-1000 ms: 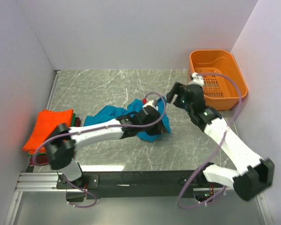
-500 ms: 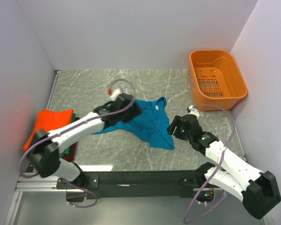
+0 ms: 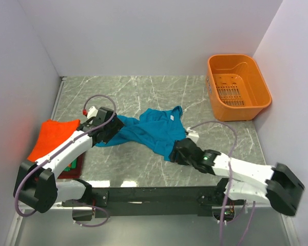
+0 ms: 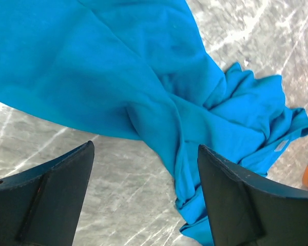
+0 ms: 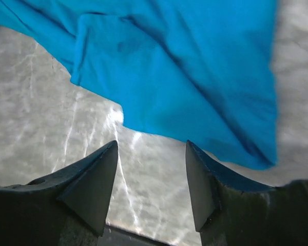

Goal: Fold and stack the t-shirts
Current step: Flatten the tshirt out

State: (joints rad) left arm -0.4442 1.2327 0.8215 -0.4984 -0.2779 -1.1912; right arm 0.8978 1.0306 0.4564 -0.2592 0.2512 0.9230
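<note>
The teal t-shirt (image 3: 154,130) lies rumpled on the surface (image 3: 143,92), spreading apparently in hand; both jaws stand wide, empty. Next probably calls for pinching opposite edges.

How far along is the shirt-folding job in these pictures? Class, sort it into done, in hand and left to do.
Done: at the left, an orange t-shirt lies on green and dark red ones. In hand: the teal t-shirt lies rumpled in the middle; the left gripper and right gripper are open over its edges, holding nothing. Left: fold it and stack it.
</note>
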